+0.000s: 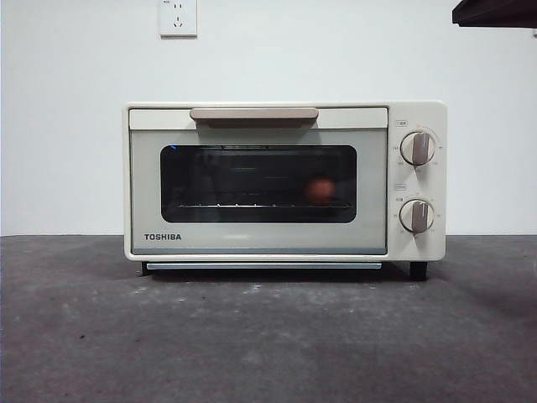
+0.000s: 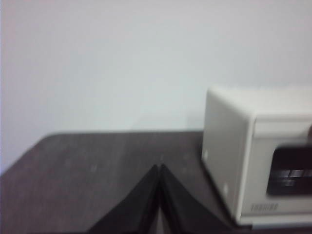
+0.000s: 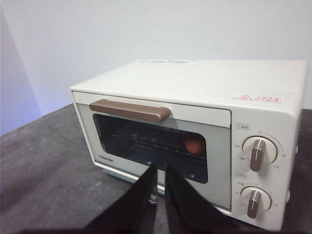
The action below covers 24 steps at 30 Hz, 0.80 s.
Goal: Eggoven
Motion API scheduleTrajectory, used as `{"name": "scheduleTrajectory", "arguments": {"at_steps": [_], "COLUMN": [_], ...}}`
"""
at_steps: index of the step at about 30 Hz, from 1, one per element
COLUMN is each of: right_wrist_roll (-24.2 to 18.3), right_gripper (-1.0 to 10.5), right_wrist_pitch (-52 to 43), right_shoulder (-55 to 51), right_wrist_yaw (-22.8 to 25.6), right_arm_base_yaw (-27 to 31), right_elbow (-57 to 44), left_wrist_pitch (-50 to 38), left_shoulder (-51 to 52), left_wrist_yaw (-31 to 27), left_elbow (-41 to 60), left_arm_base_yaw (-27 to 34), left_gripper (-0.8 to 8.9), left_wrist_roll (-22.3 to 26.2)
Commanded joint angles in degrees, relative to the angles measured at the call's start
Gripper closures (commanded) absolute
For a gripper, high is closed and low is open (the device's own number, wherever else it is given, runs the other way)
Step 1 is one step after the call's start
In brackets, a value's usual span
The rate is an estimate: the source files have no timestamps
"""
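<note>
The toaster oven [image 1: 285, 180] stands on the dark desk [image 1: 252, 336] near its back edge, against the white wall [image 1: 67, 126], with its door shut and the brown handle [image 1: 254, 114] along the top of the door. Through the dark glass I see the egg [image 1: 320, 190] resting on the wire rack [image 1: 252, 205] inside, toward the end where the two knobs sit. The upper knob [image 1: 418, 149] and the lower knob [image 1: 416, 216] both point straight up.

My right gripper [image 3: 160, 170] hangs in front of the oven door, apart from it, with its jaws nearly closed and holding nothing. My left gripper [image 2: 159, 170] is off past the oven's plain end, over bare desk, its jaws pressed together and empty too. In the front view only a dark tip of an arm [image 1: 495, 12] shows at one top corner. A wall socket [image 1: 178, 17] sits on the wall above the oven.
</note>
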<state>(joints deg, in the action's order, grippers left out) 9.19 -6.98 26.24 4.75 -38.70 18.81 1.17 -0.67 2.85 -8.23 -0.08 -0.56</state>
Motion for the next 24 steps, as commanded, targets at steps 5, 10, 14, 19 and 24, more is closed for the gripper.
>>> {"name": "scheduleTrajectory", "arguments": {"at_steps": [5, 10, 14, 19, 24], "right_wrist_roll": [0.24, 0.24, 0.24, 0.24, 0.24], "right_gripper": [9.4, 9.4, 9.4, 9.4, 9.4], "right_wrist_pitch": [-0.72, -0.7, -0.72, -0.7, -0.7], "right_shoulder": [0.11, 0.11, 0.11, 0.11, 0.11], "right_wrist_yaw": [0.22, 0.22, 0.22, 0.22, 0.22], "right_arm_base_yaw": [-0.5, -0.5, -0.5, -0.5, -0.5], "right_elbow": [0.26, 0.26, 0.26, 0.26, 0.26], "left_wrist_pitch": [-0.44, 3.1, 8.13, 9.2, 9.2], "left_shoulder": [0.5, 0.5, 0.5, 0.5, 0.5], "left_wrist_yaw": [-0.31, -0.31, -0.31, -0.28, -0.28], "left_elbow": [6.05, 8.07, 8.07, 7.96, 7.96], "left_arm_base_yaw": [1.33, 1.36, 1.36, 1.36, 1.36], "left_gripper": [8.06, 8.06, 8.06, 8.06, 8.06], "left_wrist_roll": [-0.17, -0.39, -0.59, -3.26, -3.26]}}
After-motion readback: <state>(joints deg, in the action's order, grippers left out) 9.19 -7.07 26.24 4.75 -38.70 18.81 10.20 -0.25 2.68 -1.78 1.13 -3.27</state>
